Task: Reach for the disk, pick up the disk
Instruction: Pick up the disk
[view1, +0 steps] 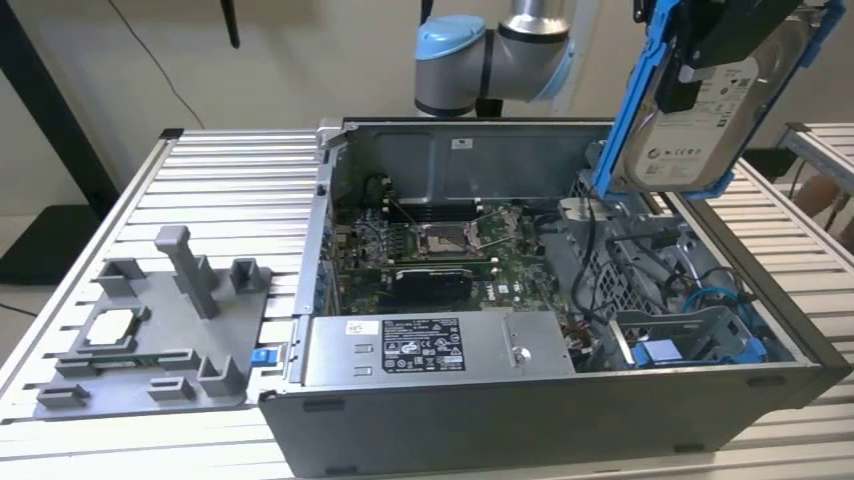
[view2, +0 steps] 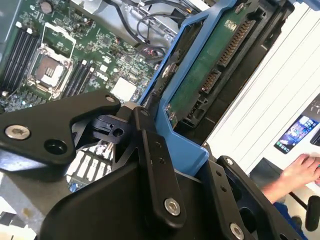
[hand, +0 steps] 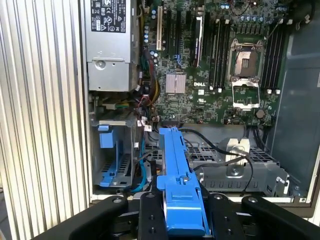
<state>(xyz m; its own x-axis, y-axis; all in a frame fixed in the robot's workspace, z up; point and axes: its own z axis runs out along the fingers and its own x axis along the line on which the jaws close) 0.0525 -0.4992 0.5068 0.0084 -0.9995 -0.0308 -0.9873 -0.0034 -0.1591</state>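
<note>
One gripper (hand: 181, 220) we see clamped shut on the disk (view1: 701, 115), lifted clear above the open computer case (view1: 561, 400)

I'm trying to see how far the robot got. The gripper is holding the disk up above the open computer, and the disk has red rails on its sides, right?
Almost. The rails are blue, not red. In the exterior view the gripper holds the disk up above the open computer, and blue plastic runs along its sides. Both wrist views show the same blue.
</note>
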